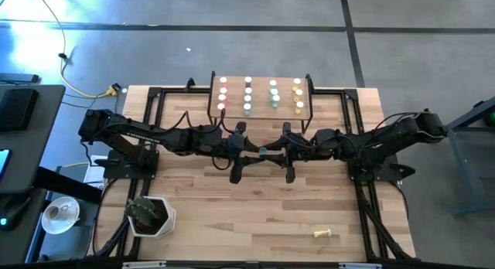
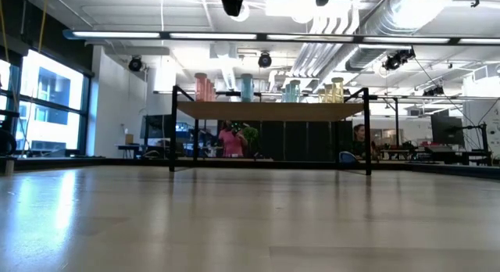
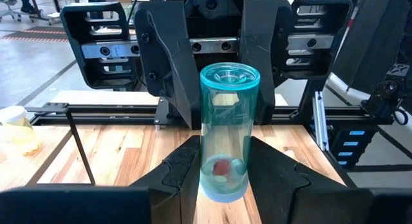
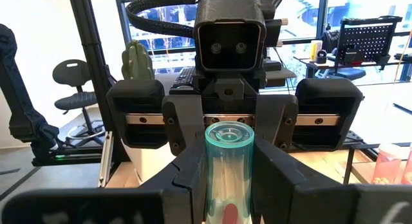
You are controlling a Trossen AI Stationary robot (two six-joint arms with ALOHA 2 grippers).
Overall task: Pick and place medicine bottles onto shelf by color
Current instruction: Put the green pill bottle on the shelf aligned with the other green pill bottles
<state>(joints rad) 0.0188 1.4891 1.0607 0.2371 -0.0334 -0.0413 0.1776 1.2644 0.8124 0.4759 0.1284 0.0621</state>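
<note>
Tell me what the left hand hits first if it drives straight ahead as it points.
The right hand, most likely: it faces the left hand head-on, and both grip the same teal see-through cylindrical bottle between them. The gap between the two hands is hard to judge.

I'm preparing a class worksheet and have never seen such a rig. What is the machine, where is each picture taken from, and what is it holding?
Two robot arms work at a wooden table. One picture looks straight down, one looks level across the tabletop, two come from wrist cameras. The left arm and right arm meet mid-table, both sets of jaws closed on one teal bottle. Behind them a small shelf carries rows of coloured bottles. A yellow bottle lies on the table; a potted plant stands there too.
</note>
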